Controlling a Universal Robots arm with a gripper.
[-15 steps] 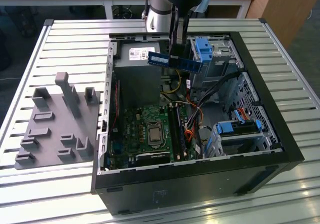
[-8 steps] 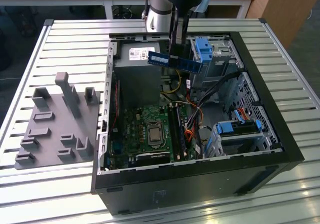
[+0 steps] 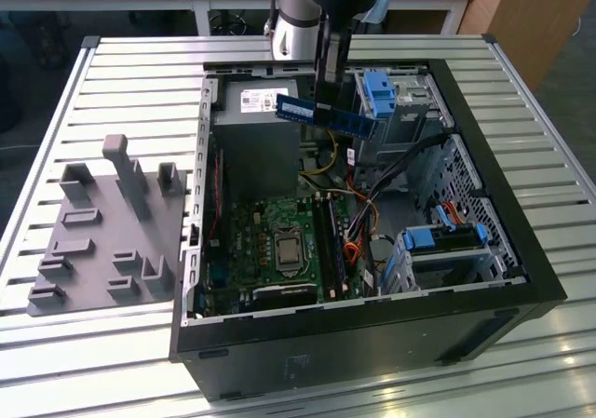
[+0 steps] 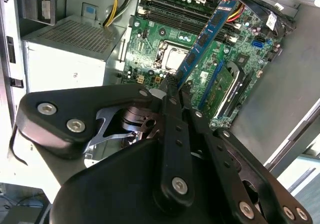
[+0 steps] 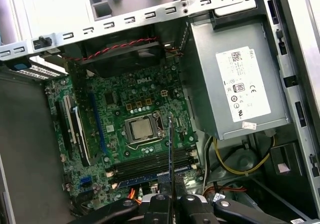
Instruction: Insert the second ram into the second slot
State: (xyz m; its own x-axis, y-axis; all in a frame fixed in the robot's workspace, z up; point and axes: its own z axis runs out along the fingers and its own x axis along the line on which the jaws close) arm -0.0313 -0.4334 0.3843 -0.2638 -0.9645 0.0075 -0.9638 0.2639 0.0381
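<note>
While hanging over the motherboard (image 5: 145, 94), got the second ram (image 3: 296, 108) pinched tight in the gripper (image 3: 328, 109). Thin blue stick, dark chips, white label. Open case (image 3: 326, 353) below the gripper on slatted metal table (image 3: 121, 74).

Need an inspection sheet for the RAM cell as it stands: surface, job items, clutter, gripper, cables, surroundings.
Surface: slatted aluminium table, carrying the open black computer case.
Job's things: thin blue rectangular memory stick held in the air above the case, not seated; long dark memory slots on the green motherboard.
Clutter: grey plastic fixture block with upright pegs, on the exterior view's left of the case.
Grippers: black gripper, fingers shut on the memory stick.
Cables: yellow, red and black wires loose inside the case, beside the slots.
Surroundings: wooden furniture behind the table.
</note>
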